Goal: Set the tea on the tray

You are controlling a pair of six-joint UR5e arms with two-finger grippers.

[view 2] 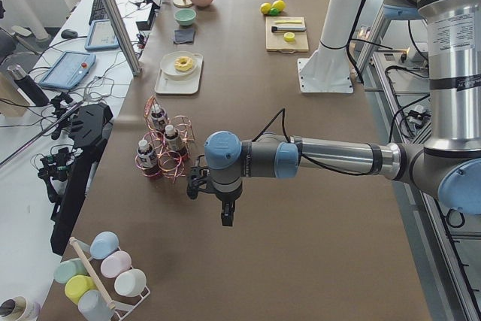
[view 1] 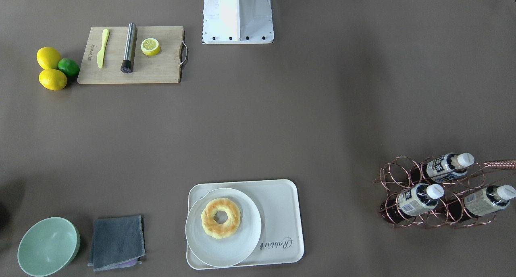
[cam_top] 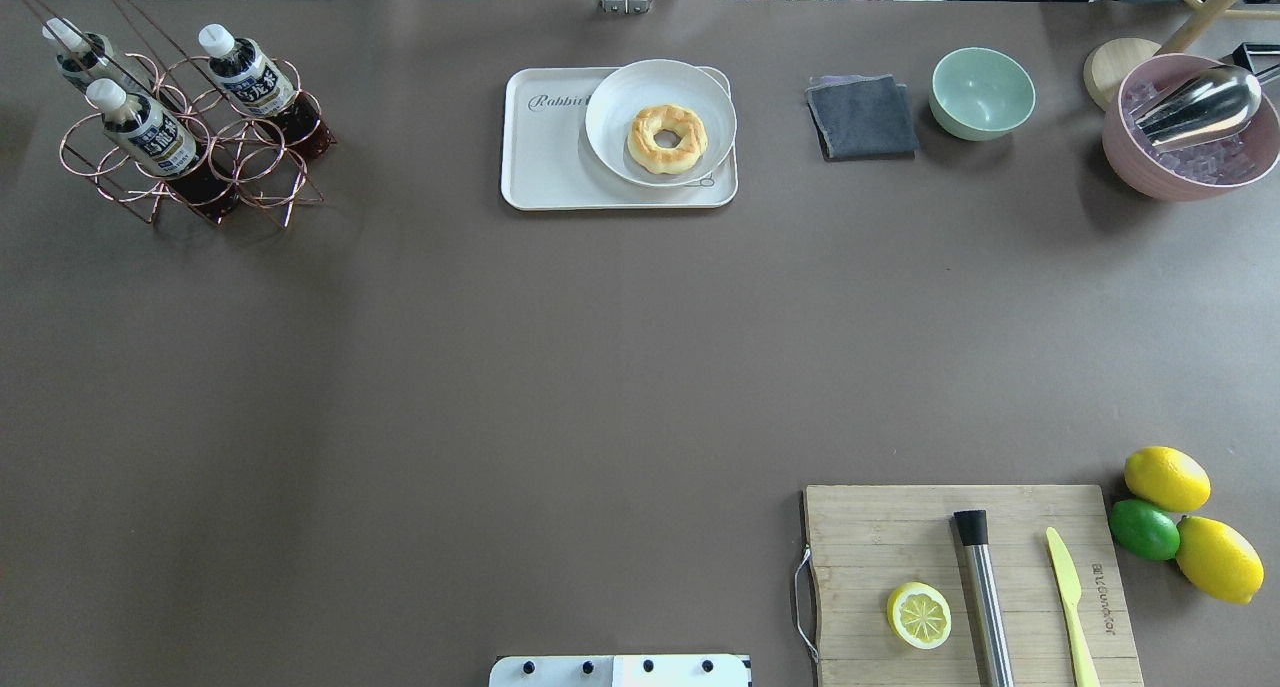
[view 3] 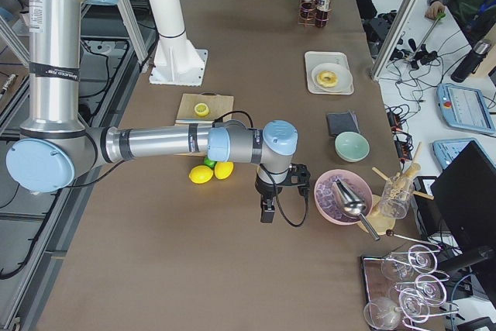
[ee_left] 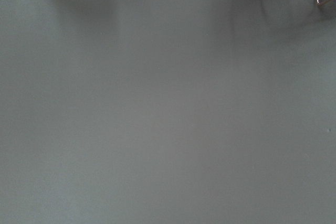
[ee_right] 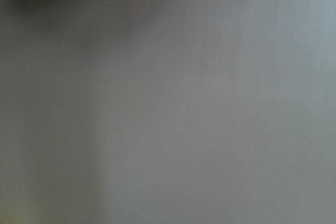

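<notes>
Three tea bottles lie in a copper wire rack (view 1: 403,180); the middle one (view 1: 417,198) also shows in the overhead view (cam_top: 140,122). The off-white "Rabbit" tray (view 1: 280,212) (cam_top: 548,162) holds a round white plate (cam_top: 620,97) with a doughnut (cam_top: 667,139). My left gripper (view 2: 226,217) hangs above bare table beside the rack, near the table's left end. My right gripper (view 3: 267,212) hangs above bare table near a pink bowl (view 3: 341,195). I cannot tell whether either is open or shut. Both wrist views show mostly bare table.
A wooden cutting board (cam_top: 880,527) carries a lemon half (cam_top: 918,615), a steel muddler (cam_top: 985,597) and a yellow knife (cam_top: 1070,597). Two lemons and a lime (cam_top: 1145,529) lie beside it. A grey cloth (cam_top: 862,117), a green bowl (cam_top: 982,92) and the pink ice bowl (cam_top: 1130,157) stand along the far edge.
</notes>
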